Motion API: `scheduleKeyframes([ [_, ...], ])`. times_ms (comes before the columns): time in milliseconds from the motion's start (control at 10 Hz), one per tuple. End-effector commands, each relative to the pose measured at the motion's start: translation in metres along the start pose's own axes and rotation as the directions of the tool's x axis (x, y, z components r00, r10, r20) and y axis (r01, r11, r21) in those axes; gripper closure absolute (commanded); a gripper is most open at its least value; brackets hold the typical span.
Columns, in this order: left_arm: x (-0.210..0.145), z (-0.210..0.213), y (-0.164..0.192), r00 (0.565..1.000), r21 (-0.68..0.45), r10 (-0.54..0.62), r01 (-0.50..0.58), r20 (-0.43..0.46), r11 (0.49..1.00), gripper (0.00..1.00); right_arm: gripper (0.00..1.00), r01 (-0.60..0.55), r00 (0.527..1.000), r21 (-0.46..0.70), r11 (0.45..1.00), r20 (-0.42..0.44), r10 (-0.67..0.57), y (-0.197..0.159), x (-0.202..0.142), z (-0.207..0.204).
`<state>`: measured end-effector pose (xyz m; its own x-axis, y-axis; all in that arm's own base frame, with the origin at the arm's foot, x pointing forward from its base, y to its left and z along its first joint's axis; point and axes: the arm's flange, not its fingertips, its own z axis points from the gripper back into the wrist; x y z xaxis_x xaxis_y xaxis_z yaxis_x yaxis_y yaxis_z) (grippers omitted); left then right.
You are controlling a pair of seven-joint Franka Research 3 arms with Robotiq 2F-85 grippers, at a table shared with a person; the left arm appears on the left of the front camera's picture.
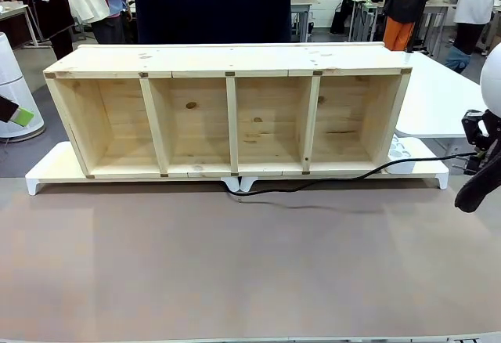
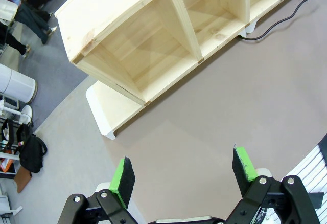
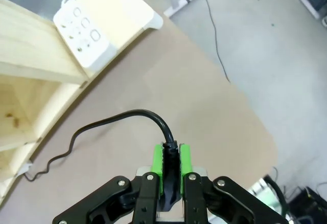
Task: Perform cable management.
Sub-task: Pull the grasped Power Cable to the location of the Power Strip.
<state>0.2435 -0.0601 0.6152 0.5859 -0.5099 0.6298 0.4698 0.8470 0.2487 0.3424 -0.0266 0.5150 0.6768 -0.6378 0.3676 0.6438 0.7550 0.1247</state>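
Note:
The cable (image 1: 329, 182) is a thin black cord that comes out from under the middle of the wooden shelf (image 1: 227, 61) and runs right along the table. At the table's right edge my right gripper (image 3: 171, 163) is shut on the cable's plug end, and the cord (image 3: 117, 119) curves away from its green pads toward the shelf. That gripper (image 1: 474, 159) hangs well above the table. My left gripper (image 2: 184, 170) is open over bare table left of the shelf, holding nothing. One of its green pads (image 1: 23, 116) shows at the far left edge.
The four-bay shelf lies on a white riser (image 1: 47, 172). A white power strip (image 3: 94, 27) sits on the riser's right end, beside the shelf. A person in a dark shirt (image 1: 211, 6) stands behind the shelf. The brown table surface (image 1: 235, 272) in front is open.

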Motion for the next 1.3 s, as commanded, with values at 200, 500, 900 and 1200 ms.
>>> scheduleKeyframes([
  [200, 0.001, 0.0, -0.001, 1.0, -0.002, 0.008, -0.008, 0.005, 1.0, 0.0, 0.85, -0.022, 0.997, -0.007, 1.0, 0.08, 0.023, 0.007, 0.039, -0.007],
  [500, 0.001, 0.0, -0.001, 1.0, -0.002, 0.008, -0.008, 0.005, 1.0, 0.0, 0.85, -0.018, 0.993, 0.053, 0.998, 0.118, 0.012, 0.03, 0.058, 0.014],
  [900, 0.001, 0.0, -0.001, 1.0, -0.002, 0.008, -0.008, 0.005, 1.0, 0.0, 0.85, -0.028, 0.991, 0.12, 0.992, 0.136, 0.012, 0.105, 0.069, 0.012],
  [1200, 0.001, 0.0, -0.001, 1.0, -0.002, 0.008, -0.008, 0.005, 1.0, 0.0, 0.85, -0.027, 0.989, 0.085, 0.996, 0.145, 0.015, 0.14, 0.084, 0.0],
])
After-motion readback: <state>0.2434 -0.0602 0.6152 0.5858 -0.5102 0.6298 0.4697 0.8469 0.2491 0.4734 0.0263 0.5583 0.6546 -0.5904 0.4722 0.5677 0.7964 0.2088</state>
